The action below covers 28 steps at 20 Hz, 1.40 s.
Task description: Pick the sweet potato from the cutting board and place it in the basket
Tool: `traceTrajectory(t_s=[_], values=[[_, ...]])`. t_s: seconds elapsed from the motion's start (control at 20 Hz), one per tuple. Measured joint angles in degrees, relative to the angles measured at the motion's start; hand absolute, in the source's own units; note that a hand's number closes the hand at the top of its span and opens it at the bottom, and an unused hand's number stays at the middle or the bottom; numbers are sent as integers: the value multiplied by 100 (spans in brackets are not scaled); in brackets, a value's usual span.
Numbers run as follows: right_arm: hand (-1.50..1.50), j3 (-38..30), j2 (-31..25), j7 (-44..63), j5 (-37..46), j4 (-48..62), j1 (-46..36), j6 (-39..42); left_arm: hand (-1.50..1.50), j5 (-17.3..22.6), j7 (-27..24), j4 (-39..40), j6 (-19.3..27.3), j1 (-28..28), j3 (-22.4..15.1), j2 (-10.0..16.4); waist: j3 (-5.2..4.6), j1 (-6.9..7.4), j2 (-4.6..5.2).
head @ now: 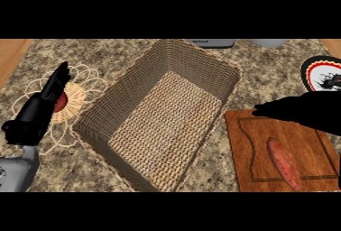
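A reddish, elongated sweet potato [284, 163] lies on the wooden cutting board [256, 140] at the lower right. A large woven basket [133, 74] stands in the middle with nothing inside it. My right hand [306, 110] hovers over the board's upper part, above and apart from the sweet potato, fingers stretched out toward the left. My left hand [41, 110] stays open at the left edge, fingers pointing up, holding nothing.
A round woven doily with a red thing [72, 101] on it lies behind my left hand. A white and black patterned plate [325, 74] sits at the right edge. Grey objects [213, 43] stand along the counter's far edge.
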Motion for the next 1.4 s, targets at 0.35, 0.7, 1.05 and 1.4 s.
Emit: traceTrajectory(t_s=[0.35, 0.7, 1.05, 1.4], values=[[-150, 431, 357, -617, 1380, 289, 320, 60, 0, -108, 40, -24, -52, 15, 81, -131, 1, -18, 0], [-150, 479, 335, -1720, 2666, 529, 834, -274, 0, -300, 68, -37, -108, -4, 159, -298, 0, -46, -9], [-150, 525, 593, -2662, 3647, 1047, 1033, -910, 0, -382, 81, -58, -271, -13, 336, -359, 0, -46, -11], [-150, 329, 861, -3010, 4297, 1050, 1392, -1051, 0, -514, 137, -81, -426, -23, 479, -470, -2, -61, -16]])
